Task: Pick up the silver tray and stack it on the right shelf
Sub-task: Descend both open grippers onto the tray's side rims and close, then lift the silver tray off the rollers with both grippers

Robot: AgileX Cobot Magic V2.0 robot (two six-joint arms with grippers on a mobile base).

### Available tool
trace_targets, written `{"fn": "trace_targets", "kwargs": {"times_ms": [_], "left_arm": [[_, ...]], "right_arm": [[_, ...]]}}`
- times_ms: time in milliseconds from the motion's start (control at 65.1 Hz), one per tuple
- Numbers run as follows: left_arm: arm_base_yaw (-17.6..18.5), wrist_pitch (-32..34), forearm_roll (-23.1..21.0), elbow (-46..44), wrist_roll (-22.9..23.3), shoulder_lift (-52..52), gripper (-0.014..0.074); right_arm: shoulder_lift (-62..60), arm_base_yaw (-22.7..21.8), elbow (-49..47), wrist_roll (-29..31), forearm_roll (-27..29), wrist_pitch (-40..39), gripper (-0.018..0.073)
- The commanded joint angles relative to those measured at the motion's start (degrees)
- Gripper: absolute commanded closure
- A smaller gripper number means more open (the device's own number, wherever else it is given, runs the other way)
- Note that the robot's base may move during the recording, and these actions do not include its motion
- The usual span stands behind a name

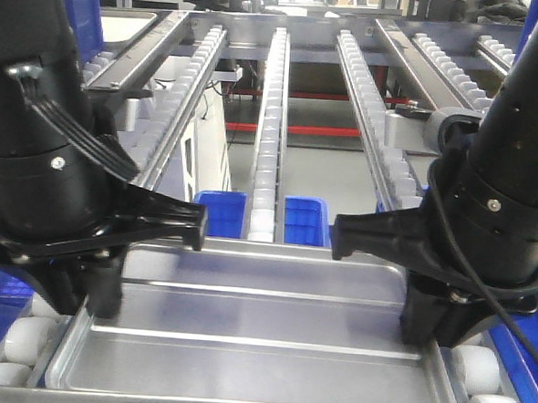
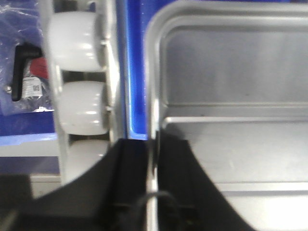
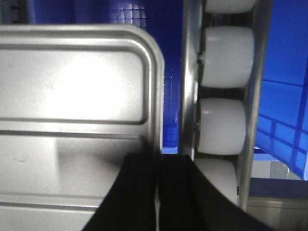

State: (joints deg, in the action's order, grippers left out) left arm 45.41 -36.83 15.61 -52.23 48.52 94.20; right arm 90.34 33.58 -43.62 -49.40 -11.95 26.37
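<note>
One level of a shelf (image 1: 269, 119) is spanned at its front by the silver tray (image 1: 244, 310); pick-up is judged under way. Its side rims are clamped by the left pincer (image 2: 153, 161) and right pincer (image 3: 158, 168). Lifting is called for next; roller rails (image 3: 224, 125) are seen just beside both rims.

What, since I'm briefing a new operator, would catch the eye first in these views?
The shiny silver tray fills the near centre, at the near end of a shelf, whose white roller rails run away from the camera. Two bulky black arms flank it, and the left gripper and right gripper each clamp the rim at a short end. Bright blue bins show below the rails.
</note>
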Motion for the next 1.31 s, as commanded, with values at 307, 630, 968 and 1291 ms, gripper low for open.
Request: {"fn": "trace_targets", "kwargs": {"times_ms": [307, 630, 968, 1291], "left_arm": [[0.2, 1.1, 0.1, -1.2, 0.1, -1.4, 0.0697], [0.1, -3.2, -1.3, -2.4, 0.1, -2.3, 0.0697], [0.1, -12.2, -1.0, -6.4, 0.0, -10.7, 0.0697], [4.5, -18.6, -1.5, -4.6, 2.3, -17.7, 0.0697]], "right_arm": [[-1.1, 0.0, -1.1, 0.3, -0.2, -1.5, 0.0491], [-2.1, 0.0, -3.1, 0.3, 0.1, 4.2, 0.0491], [-9.7, 0.2, -13.4, 0.3, 0.2, 18.6, 0.0491], [-17.1, 6.9, -12.1, -6.1, 1.4, 24.6, 0.049]]}}
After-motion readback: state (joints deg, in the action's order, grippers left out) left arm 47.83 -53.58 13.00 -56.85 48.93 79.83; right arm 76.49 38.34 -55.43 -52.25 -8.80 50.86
